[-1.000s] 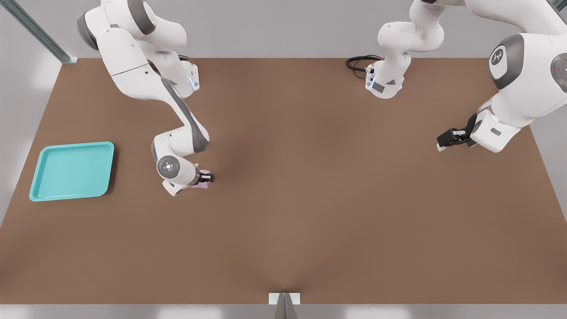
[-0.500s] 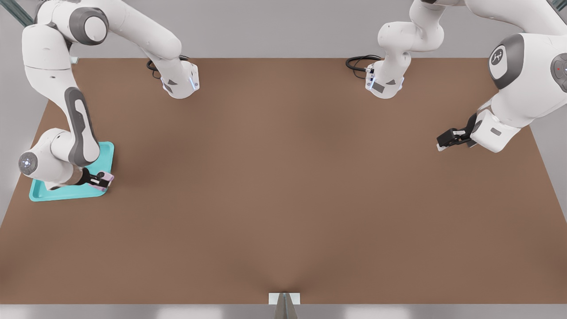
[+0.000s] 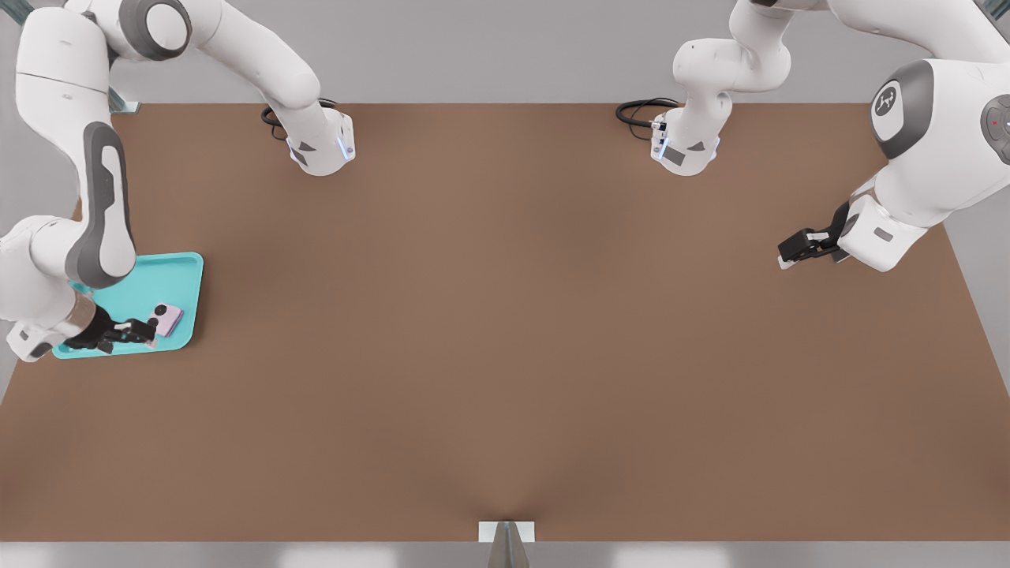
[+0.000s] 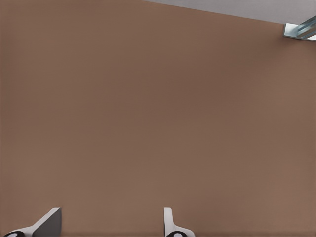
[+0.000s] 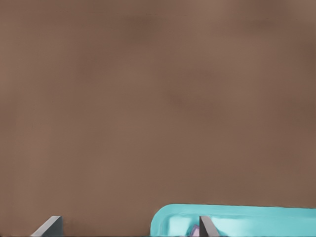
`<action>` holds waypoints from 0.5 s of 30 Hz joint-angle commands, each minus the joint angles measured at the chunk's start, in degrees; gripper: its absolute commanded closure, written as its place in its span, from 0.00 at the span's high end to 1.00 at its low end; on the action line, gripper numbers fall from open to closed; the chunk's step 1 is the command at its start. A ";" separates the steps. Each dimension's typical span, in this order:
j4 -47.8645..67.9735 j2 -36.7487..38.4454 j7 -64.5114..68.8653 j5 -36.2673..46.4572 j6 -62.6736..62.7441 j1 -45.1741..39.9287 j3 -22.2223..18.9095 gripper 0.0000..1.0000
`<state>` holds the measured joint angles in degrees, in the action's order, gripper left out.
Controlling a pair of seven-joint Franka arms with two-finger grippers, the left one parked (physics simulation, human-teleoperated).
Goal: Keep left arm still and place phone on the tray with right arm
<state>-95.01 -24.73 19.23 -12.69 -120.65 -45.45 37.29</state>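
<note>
The turquoise tray (image 3: pixel 162 276) lies on the brown table at the front view's left edge. The lilac-pink phone (image 3: pixel 166 319) rests flat inside it near the corner toward the front view's right, its two black lenses facing up. My right arm's gripper (image 3: pixel 147 332) hovers low over the tray just beside the phone, fingers open and holding nothing. In the right wrist view the tray (image 5: pixel 256 219) fills a corner of the picture, a sliver of the phone (image 5: pixel 195 230) shows by one finger, and the gripper (image 5: pixel 128 229) stands wide open.
The right arm's forearm (image 3: pixel 99 213) reaches over the tray's far side. Both arm bases (image 3: pixel 319 146) stand at the table's far edge with black cables (image 3: pixel 641 110). A metal post (image 3: pixel 505 544) stands at the middle of the near edge.
The gripper carried the phone from mid-table toward the front view's left to the tray, then opened. The phone now lies on the tray and the gripper has drawn back slightly.
</note>
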 commanded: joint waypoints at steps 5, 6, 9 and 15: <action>12.31 9.86 -28.13 0.53 20.99 35.65 -12.09 1.00; 10.29 15.14 -19.51 10.74 21.16 55.09 -38.92 1.00; 8.33 19.30 -17.57 10.49 27.04 52.23 -40.73 1.00; 14.86 14.26 -18.18 10.67 32.06 51.07 -39.04 1.00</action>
<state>-80.75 -10.19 7.73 -2.91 -93.70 5.58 -1.71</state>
